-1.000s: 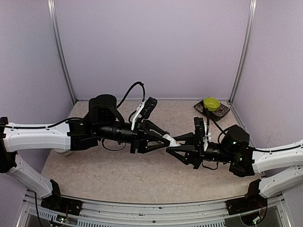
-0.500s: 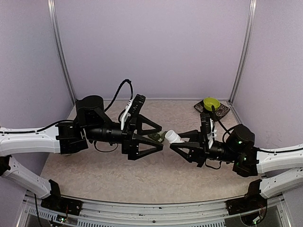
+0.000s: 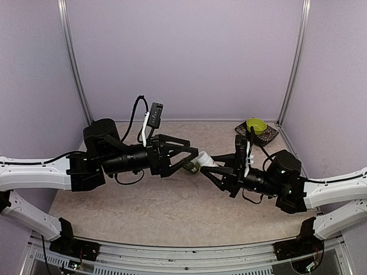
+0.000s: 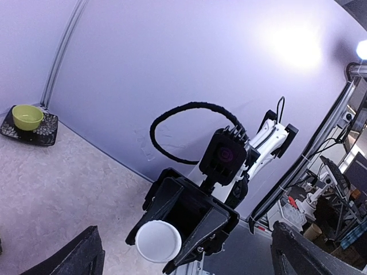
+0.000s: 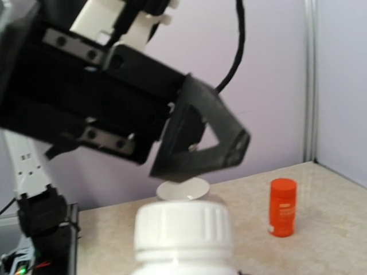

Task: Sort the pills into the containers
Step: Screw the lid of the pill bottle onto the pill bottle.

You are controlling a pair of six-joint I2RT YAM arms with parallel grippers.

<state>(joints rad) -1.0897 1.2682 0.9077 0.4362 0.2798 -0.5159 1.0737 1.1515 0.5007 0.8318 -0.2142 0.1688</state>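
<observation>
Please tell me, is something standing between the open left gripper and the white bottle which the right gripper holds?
Nothing visible does. The left gripper is open and faces the round-capped white plastic bottle directly, cap first, with only air between them. The right gripper is clamped on the bottle's body.

Far right: yellow-green bowl on dark patterned tray. Orange bottle upright on the bench.

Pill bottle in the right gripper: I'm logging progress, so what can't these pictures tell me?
Contents of the bottle: opaque white, all views.
The containers: top view, small, largely covered by the left gripper; lids unreadable.
Orange bottle: right wrist view, label blurred.
</observation>
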